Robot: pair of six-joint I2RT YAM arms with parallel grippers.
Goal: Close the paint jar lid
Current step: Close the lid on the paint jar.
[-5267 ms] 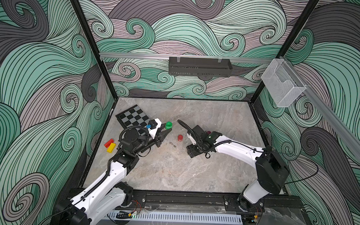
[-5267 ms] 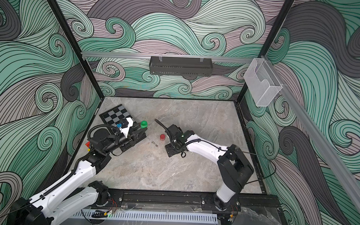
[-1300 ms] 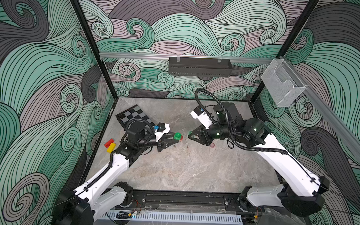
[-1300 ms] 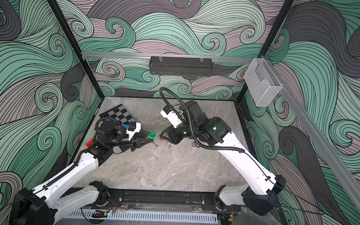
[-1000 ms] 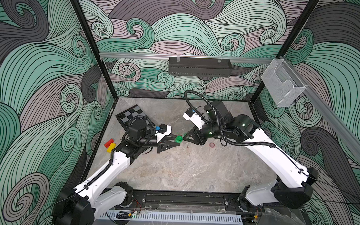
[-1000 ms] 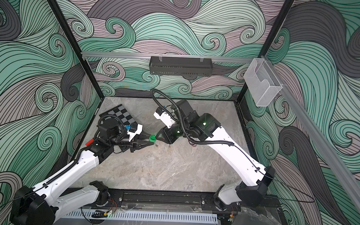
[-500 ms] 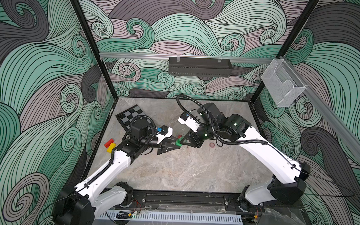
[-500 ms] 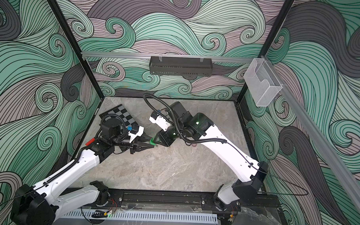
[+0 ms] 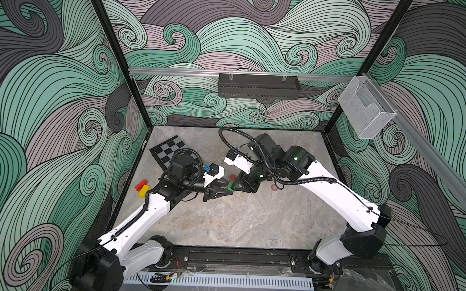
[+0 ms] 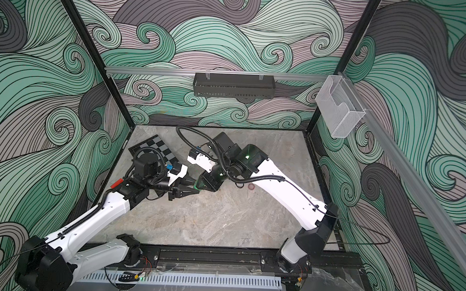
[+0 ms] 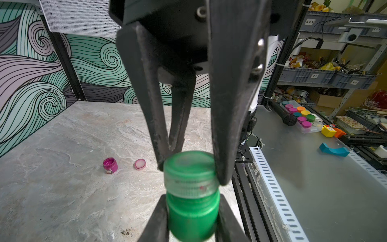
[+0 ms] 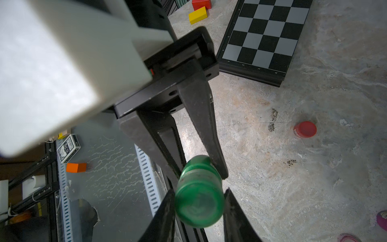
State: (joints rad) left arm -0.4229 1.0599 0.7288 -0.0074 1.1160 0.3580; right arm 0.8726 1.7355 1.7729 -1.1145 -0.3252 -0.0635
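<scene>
In both top views, holds the green paint jar (image 9: 229, 188) clamped in the left gripper (image 9: 224, 190) above the table (image 9: 237, 223), tip to tip with the right gripper (image 9: 237, 185). Left wrist view: pinches the lid (image 11: 188, 165), set on the jar, with the right gripper. Right wrist view: same two tight grips.

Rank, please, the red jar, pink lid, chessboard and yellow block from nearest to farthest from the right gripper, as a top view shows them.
1. red jar, just behind the right gripper.
2. pink lid, to its right.
3. chessboard, back left.
4. yellow block, far left.
</scene>
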